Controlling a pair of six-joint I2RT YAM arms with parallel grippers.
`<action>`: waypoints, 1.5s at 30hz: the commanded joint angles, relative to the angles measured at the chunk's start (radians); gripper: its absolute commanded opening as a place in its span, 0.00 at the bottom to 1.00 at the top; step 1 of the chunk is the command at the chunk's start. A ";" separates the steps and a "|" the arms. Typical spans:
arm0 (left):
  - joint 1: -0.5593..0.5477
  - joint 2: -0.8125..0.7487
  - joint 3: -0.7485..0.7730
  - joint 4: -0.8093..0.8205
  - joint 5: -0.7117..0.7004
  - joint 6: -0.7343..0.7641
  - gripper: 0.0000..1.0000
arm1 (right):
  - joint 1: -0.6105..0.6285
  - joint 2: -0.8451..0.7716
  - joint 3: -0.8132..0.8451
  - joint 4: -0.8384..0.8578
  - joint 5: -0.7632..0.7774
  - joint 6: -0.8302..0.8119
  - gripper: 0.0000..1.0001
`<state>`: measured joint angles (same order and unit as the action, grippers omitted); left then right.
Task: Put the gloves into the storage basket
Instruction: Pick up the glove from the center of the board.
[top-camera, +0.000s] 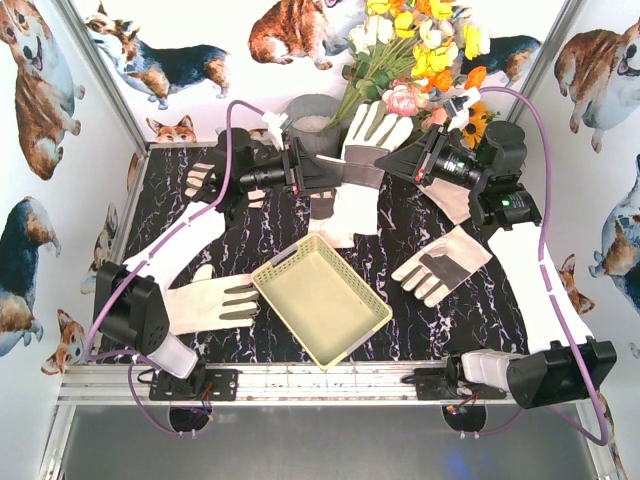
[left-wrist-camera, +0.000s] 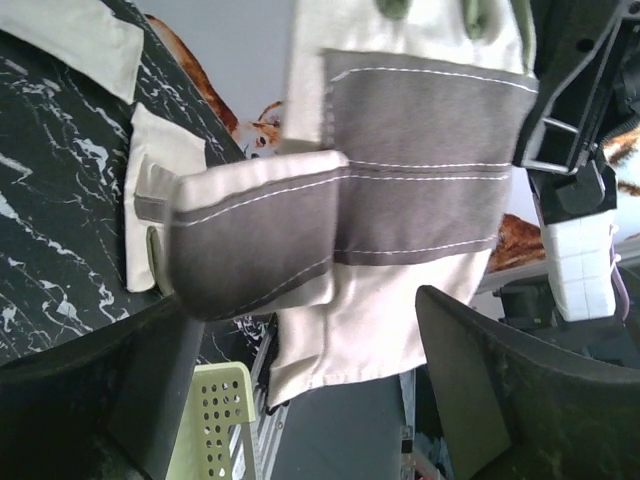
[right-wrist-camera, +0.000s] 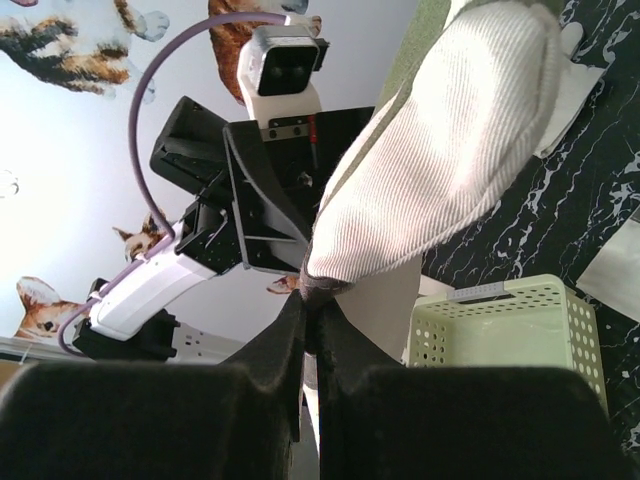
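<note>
— How far along?
— Barely begun. On the table (top-camera: 400, 325), no glove inside the basket (top-camera: 320, 300), set askew mid-table. Other gloves (top-camera: 210, 300) lying flat around it; one glove (top-camera: 368, 150) held up behind it.
— Grip?
— Pinched tight by the right gripper (right-wrist-camera: 312, 302); left gripper (left-wrist-camera: 310, 340) spread wide either side of it.
— Room?
— Open above the basket rim; crowded at the back by bucket (top-camera: 315, 118) and flowers (top-camera: 420, 40).
</note>
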<state>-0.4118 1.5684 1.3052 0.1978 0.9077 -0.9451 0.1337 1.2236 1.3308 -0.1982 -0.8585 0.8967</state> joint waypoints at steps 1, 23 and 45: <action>0.014 -0.024 -0.022 0.057 -0.023 -0.029 0.81 | 0.003 -0.036 0.033 0.092 -0.007 0.033 0.00; -0.023 -0.005 -0.011 0.171 -0.007 -0.065 0.72 | 0.004 -0.011 -0.009 0.283 -0.064 0.173 0.00; -0.036 -0.146 -0.036 -0.065 -0.167 0.091 0.26 | 0.016 -0.065 -0.136 0.059 0.092 0.006 0.00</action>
<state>-0.4480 1.4467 1.2545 0.2085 0.7898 -0.9165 0.1387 1.1980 1.1790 -0.0853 -0.8284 0.9764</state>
